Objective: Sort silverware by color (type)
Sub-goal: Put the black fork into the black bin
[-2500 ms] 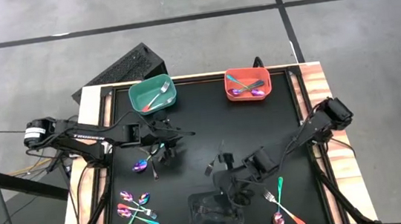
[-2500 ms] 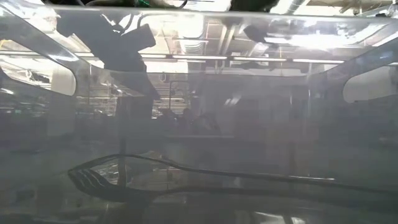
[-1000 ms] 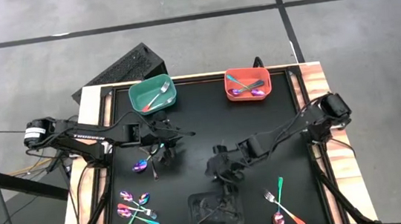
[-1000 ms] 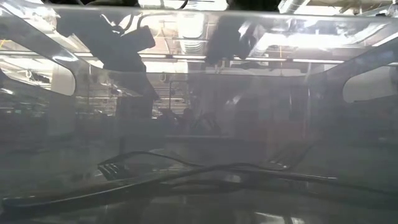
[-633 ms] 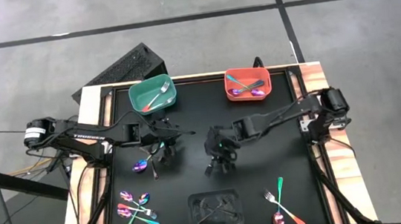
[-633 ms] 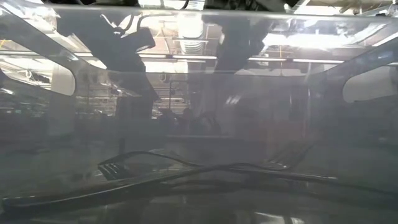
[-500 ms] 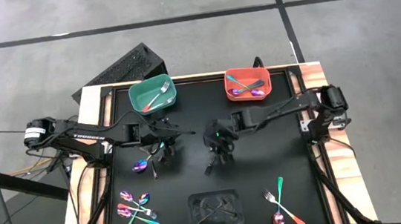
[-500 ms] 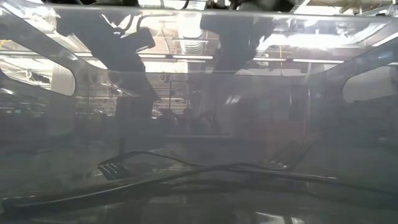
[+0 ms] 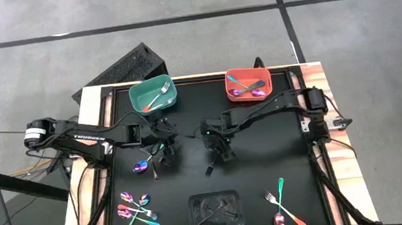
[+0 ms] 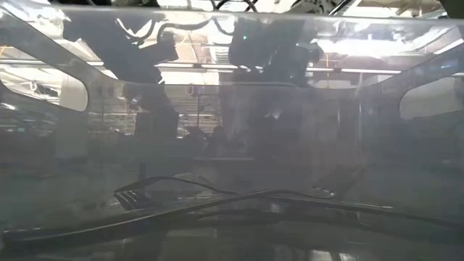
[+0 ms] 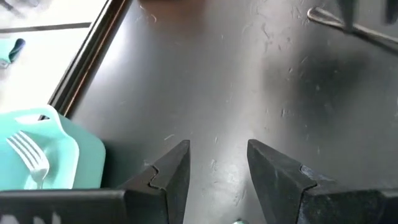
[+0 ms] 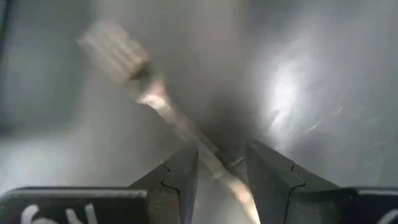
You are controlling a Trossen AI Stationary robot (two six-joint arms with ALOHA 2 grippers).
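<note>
Robotics lab: grey concrete floor (image 9: 344, 52) with black tape lines (image 9: 176, 21), ceiling strip lights (image 10: 217, 69), black worktable (image 9: 266, 158).

Overhead and seemingly tray-enclosed low cameras share the table (image 9: 264, 143).

The fork (image 12: 118, 59) before the right gripper (image 12: 221, 168) is blurred; its handle passes out of sight between the fingers.

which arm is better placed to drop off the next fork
Right: the right gripper is open above a fork on the mat's middle; the left gripper hangs open and empty.
</note>
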